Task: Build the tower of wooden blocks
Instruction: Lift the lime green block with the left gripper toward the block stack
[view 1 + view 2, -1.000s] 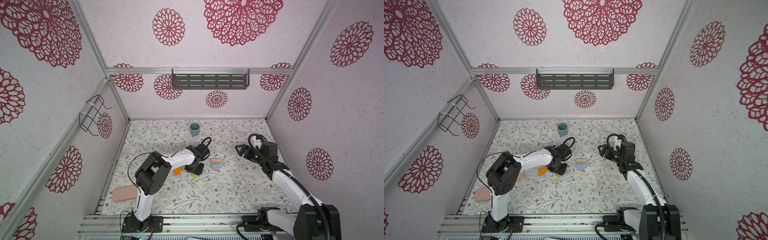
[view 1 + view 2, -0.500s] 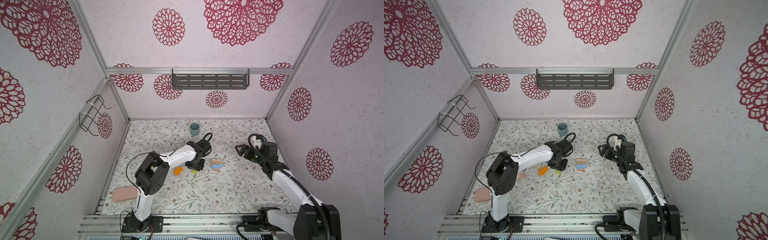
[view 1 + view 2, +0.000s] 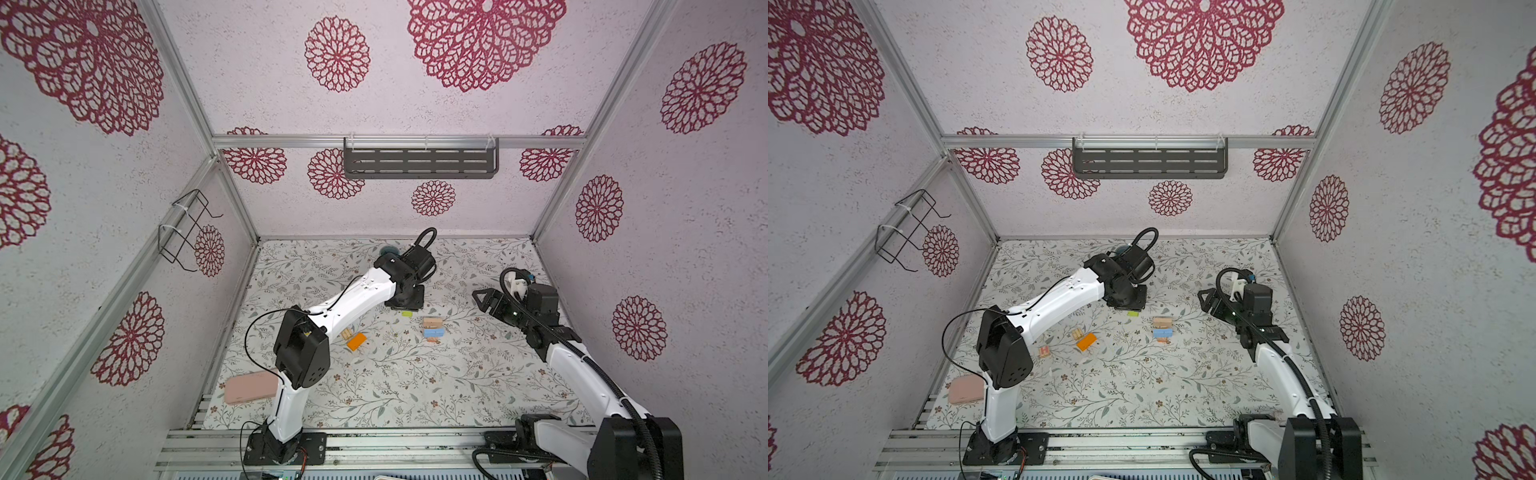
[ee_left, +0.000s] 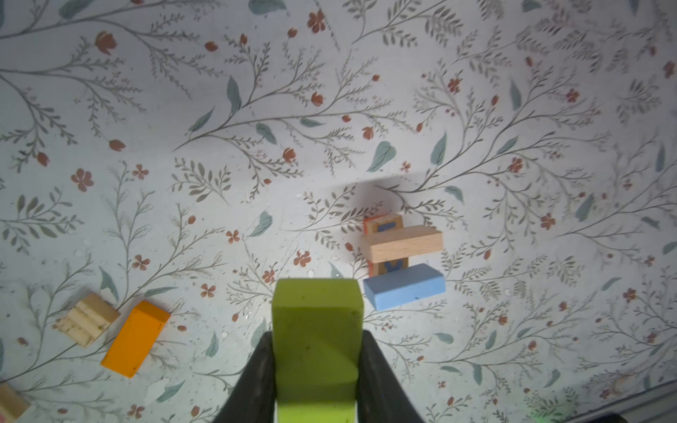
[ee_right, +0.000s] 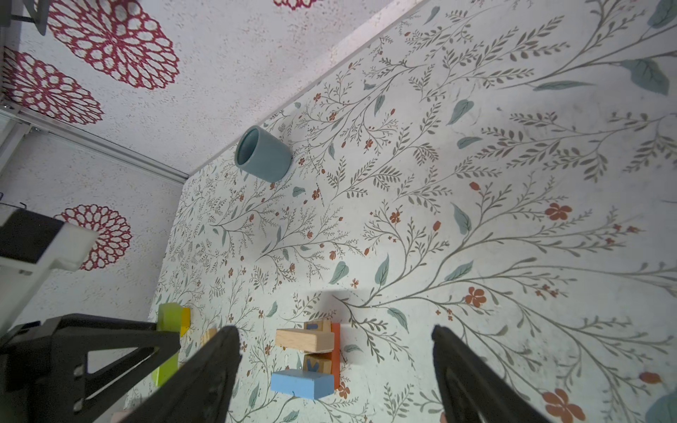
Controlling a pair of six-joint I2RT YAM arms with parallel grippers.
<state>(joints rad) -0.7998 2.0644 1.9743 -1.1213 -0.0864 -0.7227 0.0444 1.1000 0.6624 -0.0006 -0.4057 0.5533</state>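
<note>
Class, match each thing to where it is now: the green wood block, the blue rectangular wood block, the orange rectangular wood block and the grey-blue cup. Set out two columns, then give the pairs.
Things
1. green wood block
2. blue rectangular wood block
3. orange rectangular wood block
4. grey-blue cup

Places
A. apart from the blocks on the floral mat, near the back wall
B. gripped between the jaws of the left gripper
C. on the mat beside a pale wood block
D. in the started tower, next to the tan wood block

Pairs: 1-B; 2-D; 3-C; 4-A
</note>
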